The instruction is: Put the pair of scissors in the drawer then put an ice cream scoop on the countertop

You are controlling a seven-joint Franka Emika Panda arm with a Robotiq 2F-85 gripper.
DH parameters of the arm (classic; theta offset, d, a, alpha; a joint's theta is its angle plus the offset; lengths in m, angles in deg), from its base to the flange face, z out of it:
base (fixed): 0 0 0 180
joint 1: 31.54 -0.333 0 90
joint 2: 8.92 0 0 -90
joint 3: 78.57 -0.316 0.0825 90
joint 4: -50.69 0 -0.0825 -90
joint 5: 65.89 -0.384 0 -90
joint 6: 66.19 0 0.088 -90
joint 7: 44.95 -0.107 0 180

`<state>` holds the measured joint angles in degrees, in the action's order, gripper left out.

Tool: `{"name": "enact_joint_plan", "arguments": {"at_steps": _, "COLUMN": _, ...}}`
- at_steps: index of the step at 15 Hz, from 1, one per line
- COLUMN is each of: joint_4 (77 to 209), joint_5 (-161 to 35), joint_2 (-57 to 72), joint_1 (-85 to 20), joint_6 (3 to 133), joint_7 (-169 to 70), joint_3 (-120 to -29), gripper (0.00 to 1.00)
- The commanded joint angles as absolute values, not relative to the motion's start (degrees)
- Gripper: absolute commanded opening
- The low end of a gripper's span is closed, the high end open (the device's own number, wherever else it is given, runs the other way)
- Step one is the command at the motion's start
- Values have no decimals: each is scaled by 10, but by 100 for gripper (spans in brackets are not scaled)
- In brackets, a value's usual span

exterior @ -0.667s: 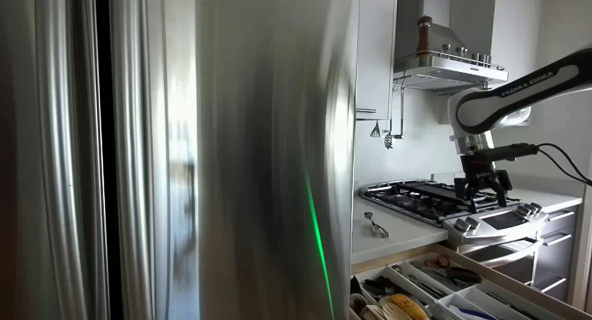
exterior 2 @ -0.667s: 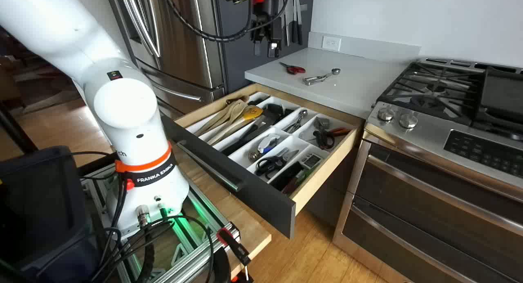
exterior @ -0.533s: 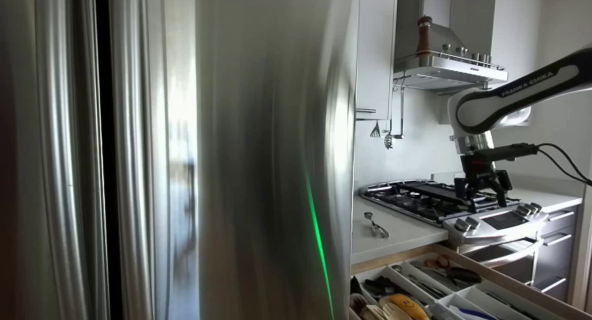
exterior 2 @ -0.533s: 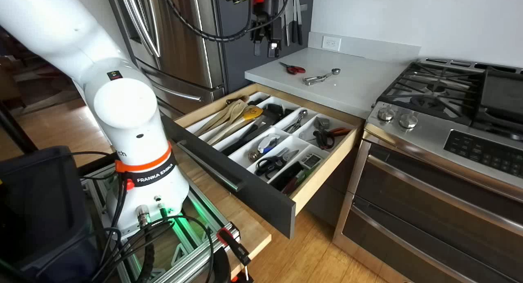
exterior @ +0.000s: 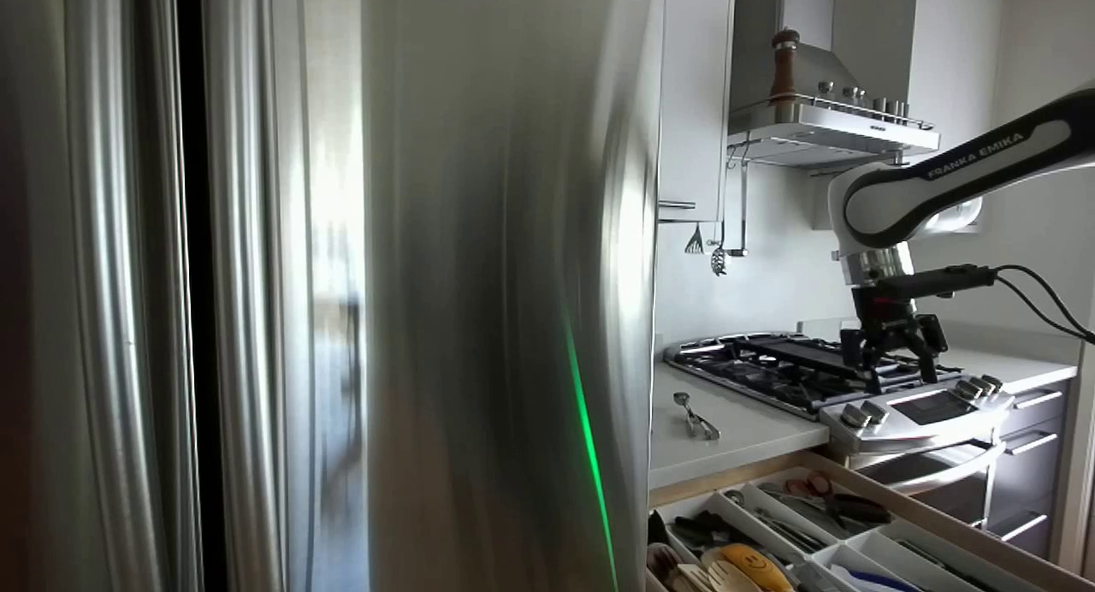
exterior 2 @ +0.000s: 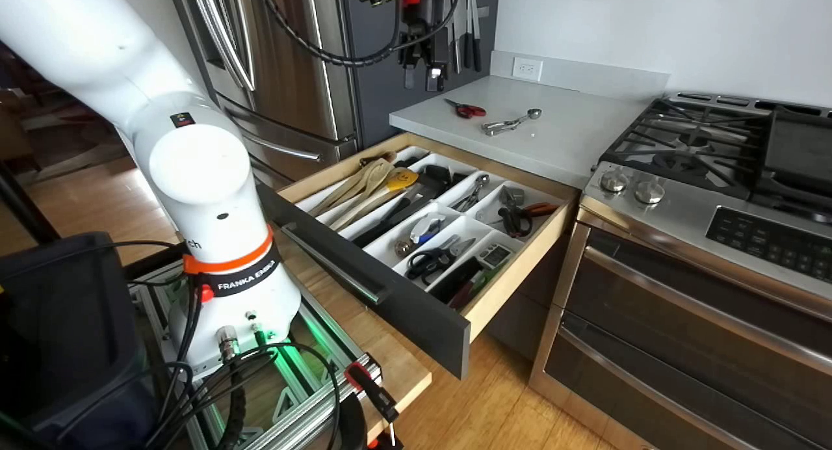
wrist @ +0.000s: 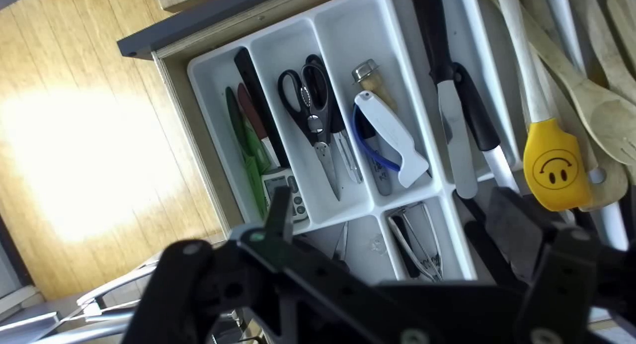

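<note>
The drawer (exterior 2: 504, 300) is open, with white dividers and utensils inside; it also shows in the wrist view (wrist: 186, 130). Red-handled scissors (exterior 2: 465, 110) and a metal ice cream scoop (exterior 2: 511, 123) lie on the pale countertop (exterior 2: 559, 141); the scoop also shows in an exterior view (exterior: 697, 418). In the drawer lie black-handled scissors (wrist: 310, 110), orange-handled scissors (exterior: 817, 486) and a second metal scoop-like tool (wrist: 420, 239), its far end hidden by my gripper. My gripper (wrist: 396, 210) is open and empty above the drawer; it also shows in both exterior views (exterior 2: 421, 79) (exterior: 898, 374).
A gas hob (exterior 2: 689, 144) and oven stand beside the countertop. A steel fridge (exterior 2: 286, 60) stands on the opposite side. Knives (exterior 2: 471, 40) hang on the dark panel behind the gripper. A yellow spatula (wrist: 559, 165) and wooden spoons lie in the drawer.
</note>
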<state>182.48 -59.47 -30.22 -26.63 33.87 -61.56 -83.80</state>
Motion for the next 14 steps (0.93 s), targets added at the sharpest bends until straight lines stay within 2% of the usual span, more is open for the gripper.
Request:
{"name": "enact_joint_plan", "arguments": {"at_steps": 1, "joint_4": 1824, "joint_5": -592, "joint_2": -302, "joint_1": -276, "joint_6": 337, "joint_7": -618, "joint_3": -829, "gripper": 100}}
{"name": "enact_joint_plan", "arguments": {"at_steps": 9, "joint_4": 1824, "joint_5": -592, "joint_2": -302, "joint_1": -276, "joint_6": 337, "joint_7": -618, "joint_3": -829, "gripper": 100}}
{"name": "enact_joint_plan", "arguments": {"at_steps": 14, "joint_4": 1795, "joint_5": -602, "joint_2": -263, "joint_1": -325, "joint_6": 376, "joint_7": -489, "joint_3": -835, "gripper": 100}}
